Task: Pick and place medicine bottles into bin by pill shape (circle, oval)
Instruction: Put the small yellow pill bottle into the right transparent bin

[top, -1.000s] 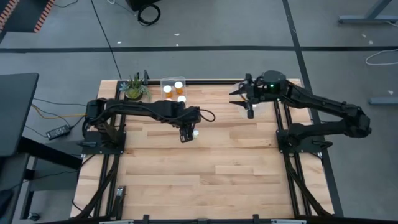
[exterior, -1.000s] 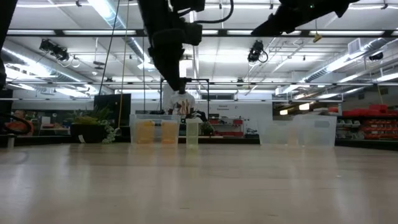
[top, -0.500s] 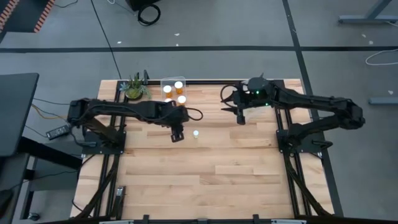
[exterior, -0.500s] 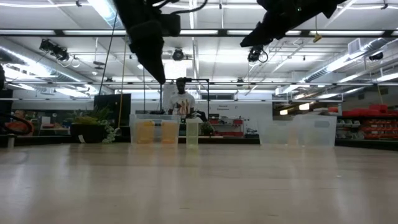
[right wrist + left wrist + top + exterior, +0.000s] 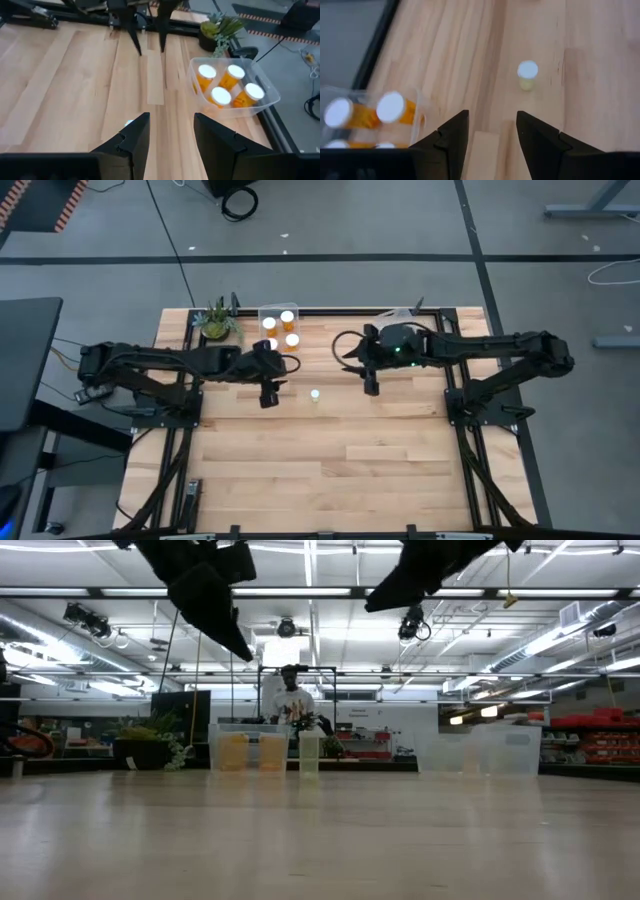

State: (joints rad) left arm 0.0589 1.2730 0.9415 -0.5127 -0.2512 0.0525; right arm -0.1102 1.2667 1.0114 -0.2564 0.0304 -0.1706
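Note:
One small pale bottle (image 5: 314, 393) with a white cap stands upright on its base on the wooden table, between my two grippers; it also shows in the left wrist view (image 5: 527, 75) and the low view (image 5: 309, 753). My left gripper (image 5: 268, 396) is open and empty above the table, left of the bottle. My right gripper (image 5: 371, 387) is open and empty above the table, right of it. A clear bin (image 5: 279, 326) at the far edge holds several orange white-capped bottles (image 5: 226, 86).
A small potted plant (image 5: 216, 321) stands left of the bin with the bottles. A second clear bin (image 5: 482, 751) stands at the far edge toward the right. The table's near half is bare wood (image 5: 330, 470).
My left gripper has drawn away from the lone bottle, toward the table's left edge and upward. My right gripper has moved from the far right bin toward the table's left and near side, closer to the bottle. The bottle has stayed upright in place.

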